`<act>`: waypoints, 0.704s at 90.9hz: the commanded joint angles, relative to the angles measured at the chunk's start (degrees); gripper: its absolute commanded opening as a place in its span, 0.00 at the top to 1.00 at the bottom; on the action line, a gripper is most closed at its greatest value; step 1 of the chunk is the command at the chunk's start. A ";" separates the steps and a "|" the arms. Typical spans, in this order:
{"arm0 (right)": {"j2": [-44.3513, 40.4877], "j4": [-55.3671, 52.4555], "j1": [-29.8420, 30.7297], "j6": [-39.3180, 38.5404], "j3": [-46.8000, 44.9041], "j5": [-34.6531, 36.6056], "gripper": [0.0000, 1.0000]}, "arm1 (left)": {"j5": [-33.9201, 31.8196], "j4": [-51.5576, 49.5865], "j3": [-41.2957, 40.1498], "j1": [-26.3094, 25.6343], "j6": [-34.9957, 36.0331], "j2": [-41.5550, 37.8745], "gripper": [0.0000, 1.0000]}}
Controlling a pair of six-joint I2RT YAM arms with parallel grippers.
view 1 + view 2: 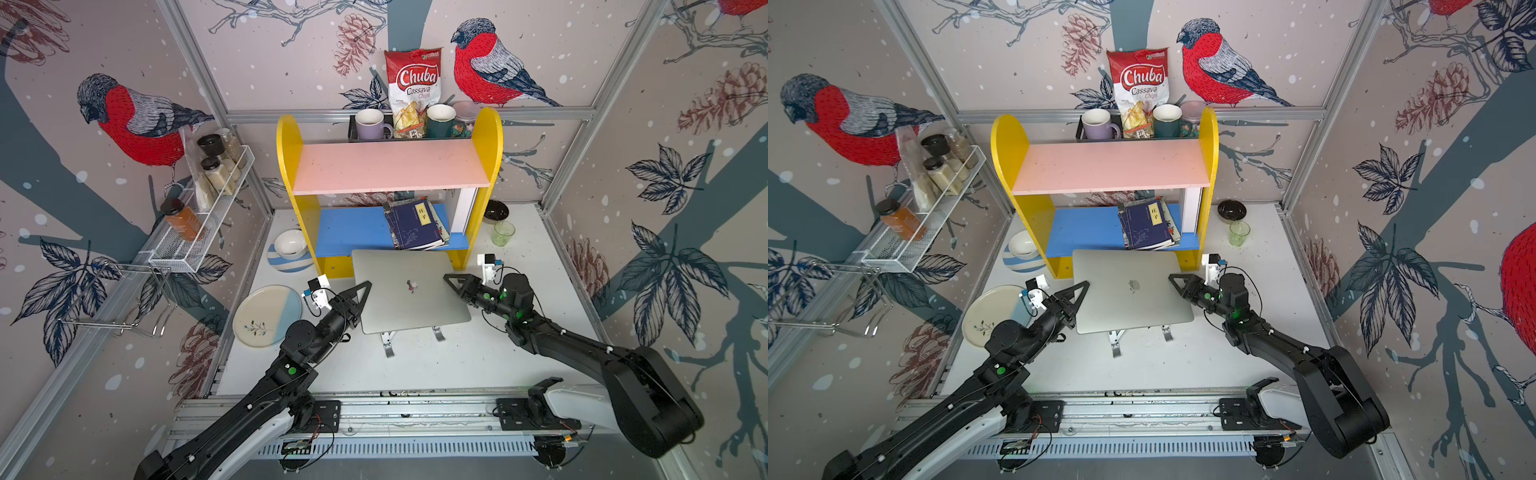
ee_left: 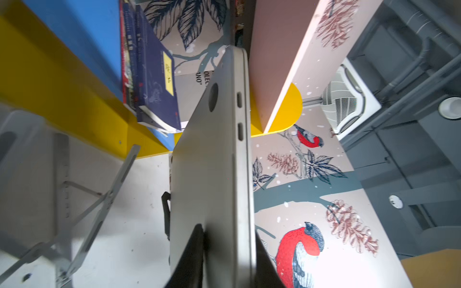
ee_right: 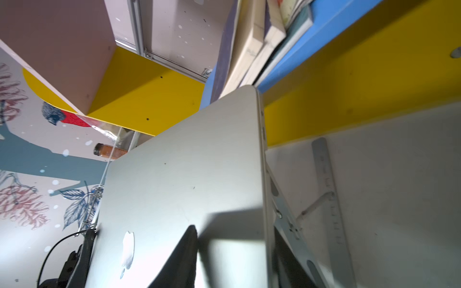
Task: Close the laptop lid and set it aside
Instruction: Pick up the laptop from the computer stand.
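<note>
The laptop was closed and tilted, its left side lifted off the folding stand near the middle of the tabletop, with the laptop lid logo side up. The left gripper straddled the laptop's left edge. In the left wrist view its jaws pressed against the underside and the lid, grasping the laptop. The right gripper straddled the right edge. In the right wrist view one finger hovered over the lid with a shadowed gap beneath it and the other sat below the base, so those jaws were released.

The far edge lay just in front of the yellow-sided shelf, close to its blue bottom board and the books. The stand's feet stuck out past the near edge. Bare tabletop spread from there to the front rail and along the right side. A green glass stood well apart at the far right. A plate lay near the left arm.
</note>
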 commanded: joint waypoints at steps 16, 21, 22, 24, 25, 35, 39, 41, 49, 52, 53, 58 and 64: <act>-3.15 11.86 2.92 10.23 -0.60 -24.08 0.76 | 11.02 9.31 0.84 -0.09 -0.88 3.33 1.00; -4.01 11.45 2.86 10.29 -0.76 -24.04 0.79 | 11.05 8.18 0.57 -0.03 -1.10 3.43 1.00; -4.14 11.36 2.80 10.31 -0.77 -24.07 0.79 | 11.05 7.97 0.52 -0.01 -1.16 3.43 1.00; -4.53 11.18 2.76 10.38 -0.82 -24.07 0.79 | 11.06 7.41 0.44 0.09 -1.38 3.39 1.00; -4.84 11.05 2.76 10.39 -0.84 -24.04 0.79 | 11.06 7.19 0.37 0.14 -1.47 3.37 1.00; -7.70 8.96 2.55 10.06 -0.85 -24.19 0.79 | 11.33 2.73 0.12 0.97 -2.17 2.47 1.00; -8.87 7.58 2.41 9.56 -0.76 -24.12 0.79 | 11.57 0.80 0.15 1.33 -2.18 1.99 1.00; -9.80 6.59 2.38 9.27 -0.66 -24.17 0.79 | 11.54 -0.38 0.13 1.50 -2.18 1.71 1.00; -12.67 2.32 2.02 7.79 -0.26 -24.12 0.79 | 11.50 -4.29 0.20 1.98 -2.01 0.57 1.00; -13.67 0.70 1.98 7.10 -0.14 -23.94 0.79 | 11.36 -5.29 0.25 2.09 -1.85 0.19 1.00; -14.03 0.18 1.92 6.87 -0.06 -23.84 0.79 | 11.34 -5.71 0.28 2.10 -1.76 0.10 1.00; -15.22 -2.22 1.92 6.08 0.30 -23.83 0.79 | 11.36 -8.21 0.76 2.19 -1.37 -0.23 1.00; -16.11 -3.17 1.90 6.08 0.58 -23.85 0.80 | 11.46 -11.21 1.14 2.33 -0.60 -0.34 1.00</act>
